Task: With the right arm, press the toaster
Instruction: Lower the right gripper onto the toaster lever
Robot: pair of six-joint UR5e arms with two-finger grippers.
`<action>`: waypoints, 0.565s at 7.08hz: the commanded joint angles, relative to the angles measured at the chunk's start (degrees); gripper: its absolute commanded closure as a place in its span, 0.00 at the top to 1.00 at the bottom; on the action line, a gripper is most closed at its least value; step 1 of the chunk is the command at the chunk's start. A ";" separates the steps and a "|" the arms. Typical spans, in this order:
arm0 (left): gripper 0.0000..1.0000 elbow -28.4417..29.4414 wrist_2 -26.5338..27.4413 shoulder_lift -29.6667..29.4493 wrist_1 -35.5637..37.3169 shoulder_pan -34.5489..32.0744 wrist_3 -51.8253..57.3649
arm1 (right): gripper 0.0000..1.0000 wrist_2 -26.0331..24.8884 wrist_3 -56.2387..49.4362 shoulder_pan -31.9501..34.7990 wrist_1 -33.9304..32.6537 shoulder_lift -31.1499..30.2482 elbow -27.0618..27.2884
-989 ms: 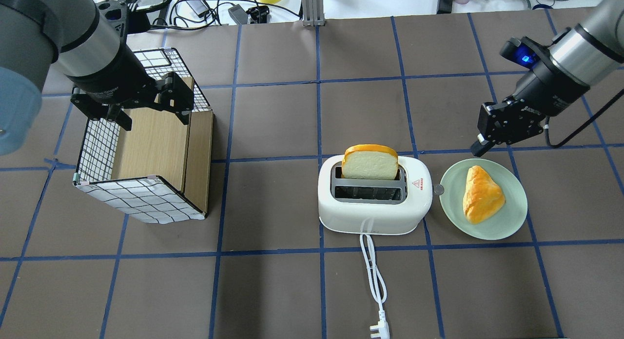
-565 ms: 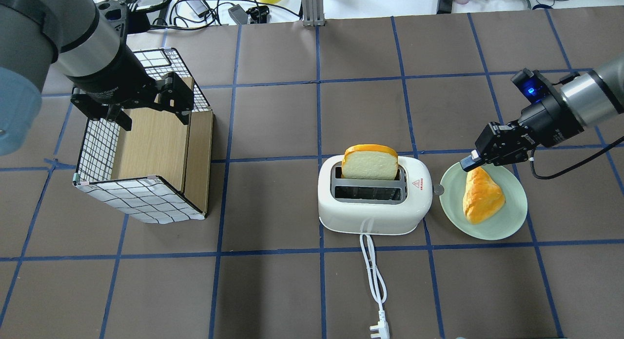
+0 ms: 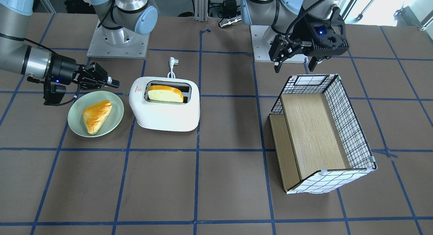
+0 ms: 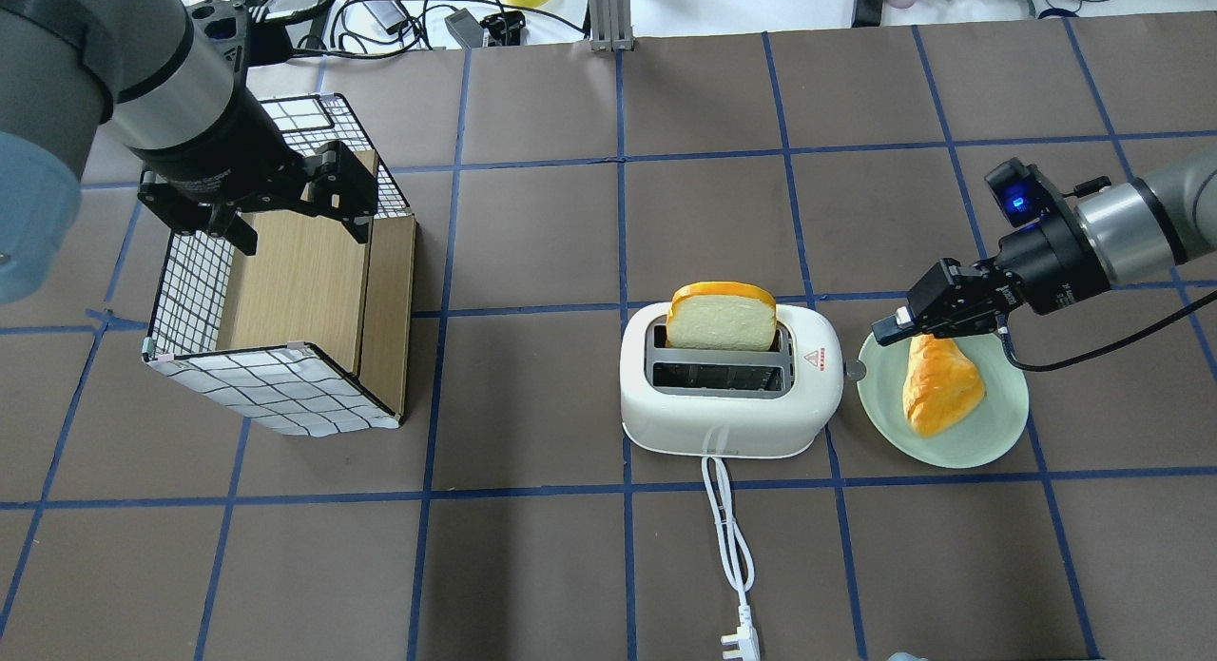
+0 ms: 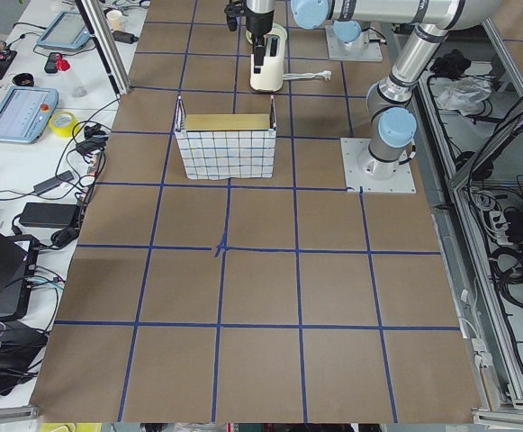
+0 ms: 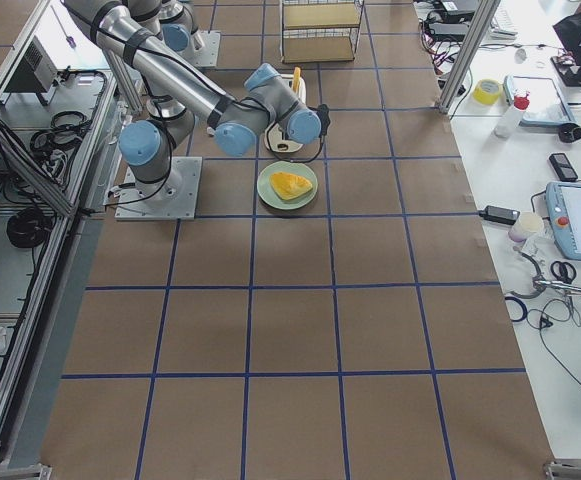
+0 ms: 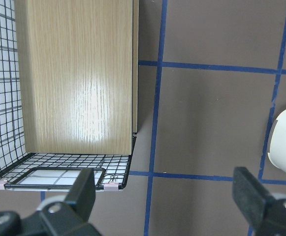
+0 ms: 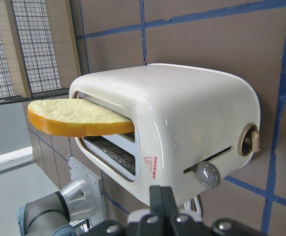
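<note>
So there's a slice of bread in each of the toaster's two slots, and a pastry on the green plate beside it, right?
Not quite. Only one slot of the toaster holds a slice of bread; the other slot is empty, as the overhead exterior view shows. The pastry does lie on the green plate beside it.

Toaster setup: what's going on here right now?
The right arm's tool, fingers shut and empty, hovers over the edge of the green plate that holds a pastry. It points at the toaster and its lever but is not touching it yet. A bread slice stands high in one slot, so the lever looks unpressed. The left tool hangs open above the basket.
</note>
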 commanded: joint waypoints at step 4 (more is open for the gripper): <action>1.00 0.00 0.00 0.00 0.00 0.00 0.00 | 0.00 0.38 -3.07 -0.12 -3.62 3.77 2.84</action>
